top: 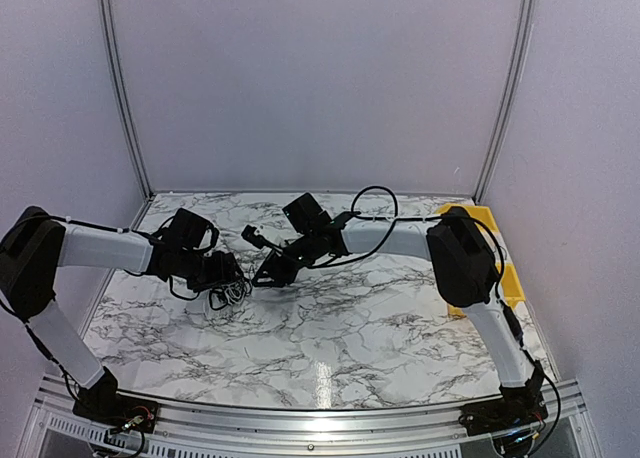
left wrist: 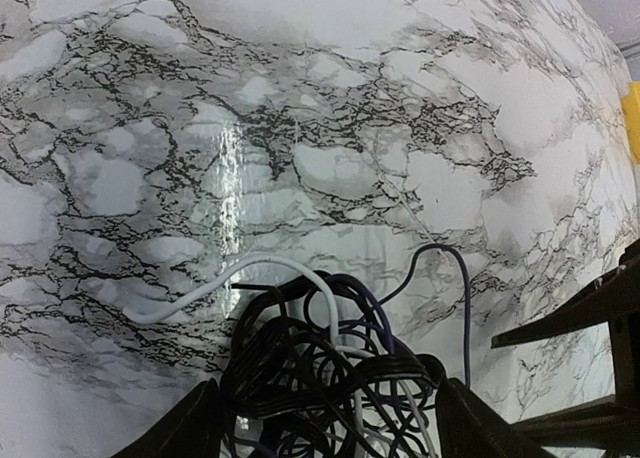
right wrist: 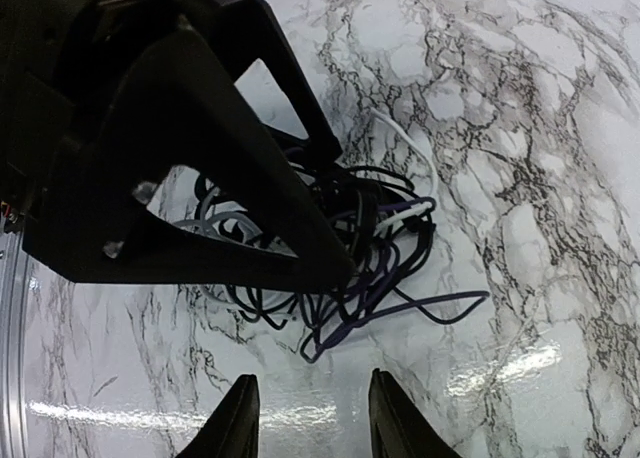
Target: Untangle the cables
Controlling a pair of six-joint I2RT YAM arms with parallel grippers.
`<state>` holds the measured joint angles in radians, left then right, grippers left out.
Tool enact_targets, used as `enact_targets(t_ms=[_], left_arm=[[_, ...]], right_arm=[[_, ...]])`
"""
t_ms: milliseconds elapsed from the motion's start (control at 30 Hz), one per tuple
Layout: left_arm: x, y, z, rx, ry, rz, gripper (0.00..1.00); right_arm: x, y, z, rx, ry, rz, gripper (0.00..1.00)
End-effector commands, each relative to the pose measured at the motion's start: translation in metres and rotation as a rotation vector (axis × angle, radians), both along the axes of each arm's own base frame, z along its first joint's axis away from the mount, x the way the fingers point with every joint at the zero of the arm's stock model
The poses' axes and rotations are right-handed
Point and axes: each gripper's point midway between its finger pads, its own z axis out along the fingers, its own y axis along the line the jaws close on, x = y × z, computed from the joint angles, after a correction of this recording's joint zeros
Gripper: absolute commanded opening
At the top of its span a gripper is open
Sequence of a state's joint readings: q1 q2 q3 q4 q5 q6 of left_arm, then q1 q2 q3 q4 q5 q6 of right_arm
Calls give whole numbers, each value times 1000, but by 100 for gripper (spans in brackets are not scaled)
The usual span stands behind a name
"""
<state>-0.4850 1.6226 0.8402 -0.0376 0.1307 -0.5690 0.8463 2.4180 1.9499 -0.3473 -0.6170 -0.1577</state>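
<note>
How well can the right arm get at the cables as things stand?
Probably yes: the right gripper sits open just short of the cables, bare marble between them; the left gripper covers only part of them.

- Your desk (left wrist: pixel 330 68) looked smooth and glossy, marble-patterned, with glare streaks.
- Your cables (right wrist: pixel 385 223) wore thin, smooth plastic sheathing.
- Your right tool (right wrist: pixel 310 383) looked like matt black plastic.

White tube links and bulky black joint housings on left arm (top: pixel 105 248) and right arm (top: pixel 470 263). All-black left gripper (top: pixel 238 280) and right gripper (top: pixel 262 276), flat angular fingers (right wrist: pixel 245 423). Thin black wire (top: pixel 375 193) loops off right arm. Black bases (top: pixel 100 403) at table (top: pixel 330 338) near edge.
</note>
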Motion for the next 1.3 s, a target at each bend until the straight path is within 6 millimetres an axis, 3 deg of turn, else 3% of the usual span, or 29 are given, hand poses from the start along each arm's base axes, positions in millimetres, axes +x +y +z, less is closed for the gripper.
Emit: enact_targets(t_ms=[0, 367, 533, 733, 900, 1100, 1267], left_arm=[[1, -2, -3, -31, -8, 2, 75], [0, -2, -4, -35, -7, 2, 73], [-1, -1, -5, -34, -6, 2, 73], [-1, -1, -7, -34, -1, 1, 69], [-1, -2, -7, -38, 0, -2, 68], [-2, -2, -7, -39, 2, -4, 68], [-2, -2, -7, -40, 3, -3, 68]], right_arm=[[-15, 22, 21, 83, 9, 67, 37], [-2, 27, 2, 43, 17, -1, 32], [6, 22, 9, 28, -16, -45, 27], [31, 4, 15, -43, -88, -227, 18], [21, 8, 14, -27, -44, -209, 32], [22, 12, 6, -48, -38, -223, 31], [21, 5, 33, -36, -62, -265, 25]])
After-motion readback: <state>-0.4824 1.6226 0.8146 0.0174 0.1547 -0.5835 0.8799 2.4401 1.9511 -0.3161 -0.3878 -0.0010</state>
